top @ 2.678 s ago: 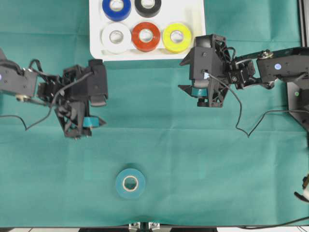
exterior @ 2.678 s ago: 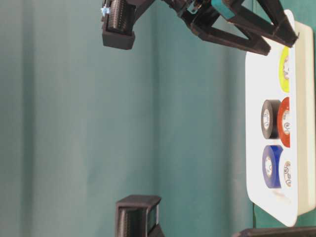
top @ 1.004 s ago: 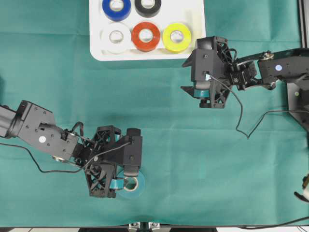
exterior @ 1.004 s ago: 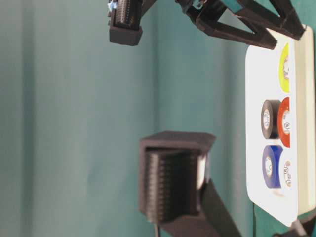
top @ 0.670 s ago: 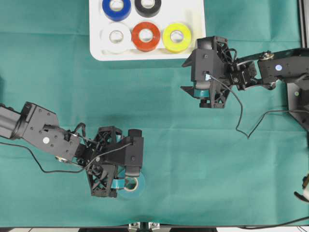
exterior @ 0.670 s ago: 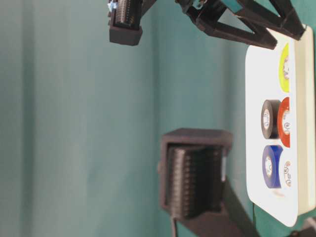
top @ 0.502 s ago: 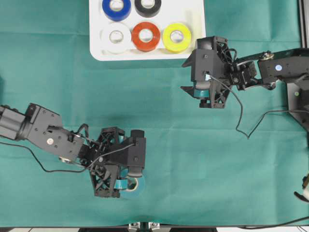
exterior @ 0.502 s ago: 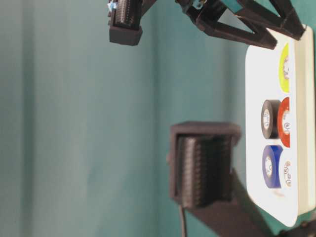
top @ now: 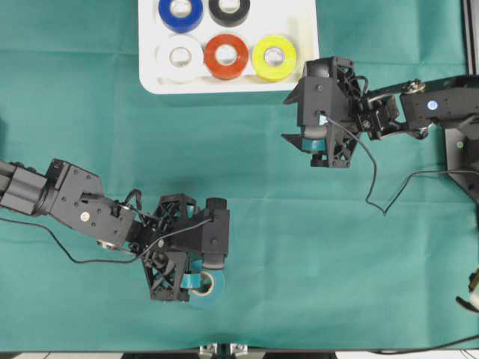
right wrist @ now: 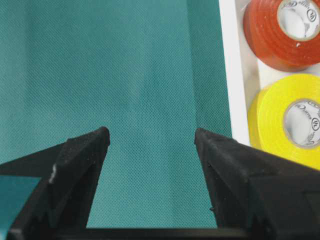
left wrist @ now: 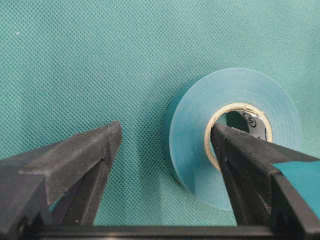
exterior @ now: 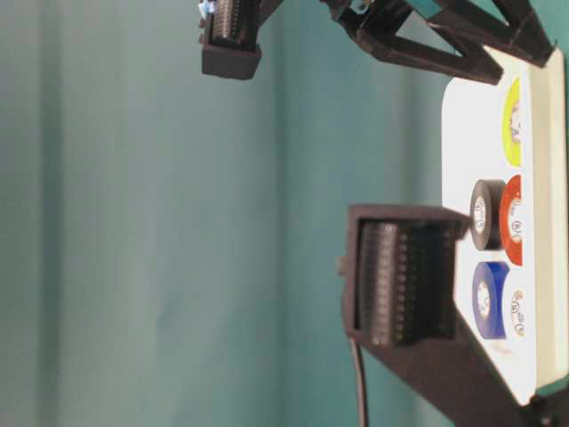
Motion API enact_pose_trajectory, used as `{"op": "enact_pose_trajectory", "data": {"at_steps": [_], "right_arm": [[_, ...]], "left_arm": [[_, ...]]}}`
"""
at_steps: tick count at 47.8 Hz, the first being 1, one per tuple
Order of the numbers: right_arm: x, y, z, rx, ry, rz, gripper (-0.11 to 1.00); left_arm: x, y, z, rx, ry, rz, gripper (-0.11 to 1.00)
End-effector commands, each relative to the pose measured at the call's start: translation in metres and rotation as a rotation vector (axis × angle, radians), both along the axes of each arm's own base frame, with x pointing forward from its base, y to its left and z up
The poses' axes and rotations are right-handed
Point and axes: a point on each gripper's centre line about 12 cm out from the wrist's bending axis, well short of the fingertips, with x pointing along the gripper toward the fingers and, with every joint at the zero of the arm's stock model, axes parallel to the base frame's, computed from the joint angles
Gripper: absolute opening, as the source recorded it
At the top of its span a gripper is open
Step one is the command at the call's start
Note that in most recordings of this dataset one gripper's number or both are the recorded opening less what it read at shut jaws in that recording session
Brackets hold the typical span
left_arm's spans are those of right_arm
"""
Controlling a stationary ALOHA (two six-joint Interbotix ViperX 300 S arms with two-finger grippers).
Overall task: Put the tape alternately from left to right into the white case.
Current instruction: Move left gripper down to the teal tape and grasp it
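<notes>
Left arm reaches in from the left edge toward lower centre; left pincer (top: 196, 278) low, jaws spread wide. Right arm enters from the right edge; right pincer (top: 318, 151) upper right, jaws wide apart, holding nothing.

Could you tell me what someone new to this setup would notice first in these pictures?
Most striking is the left gripper, open and low near the front edge of the green cloth, one finger over the core of the teal tape roll, the other outside it. At the far edge, the white case holds five rolls: blue, black, white, red-orange and yellow. The right gripper hangs open and empty beside the case.
</notes>
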Motion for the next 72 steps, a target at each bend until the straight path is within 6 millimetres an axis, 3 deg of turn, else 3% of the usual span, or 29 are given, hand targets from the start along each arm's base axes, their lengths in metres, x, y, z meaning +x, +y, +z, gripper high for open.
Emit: {"op": "enact_pose_trajectory", "data": {"at_steps": [1, 11, 15, 26, 34, 48, 72], "right_arm": [[0.002, 0.001, 0.009, 0.001, -0.032, 0.008, 0.78], [0.003, 0.001, 0.010, -0.002, -0.035, 0.010, 0.78], [0.003, 0.001, 0.010, -0.002, -0.036, 0.010, 0.78], [0.004, 0.001, 0.011, -0.003, -0.039, 0.011, 0.78], [0.004, 0.001, 0.012, -0.002, -0.041, 0.010, 0.78], [0.005, 0.001, 0.012, -0.002, -0.043, 0.010, 0.78], [0.005, 0.001, 0.012, -0.003, -0.043, 0.011, 0.78]], "left_arm": [[0.006, 0.004, 0.005, -0.007, -0.017, 0.014, 0.90], [0.005, 0.003, 0.000, -0.004, -0.003, 0.015, 0.89], [0.005, 0.002, 0.001, -0.004, -0.007, 0.012, 0.82], [0.006, 0.003, 0.008, -0.007, -0.020, 0.010, 0.19], [0.005, 0.002, 0.011, -0.003, -0.015, 0.006, -0.04], [0.003, 0.004, 0.015, 0.002, -0.002, 0.007, -0.05], [-0.015, 0.011, 0.064, -0.005, -0.025, 0.002, -0.05]]}}
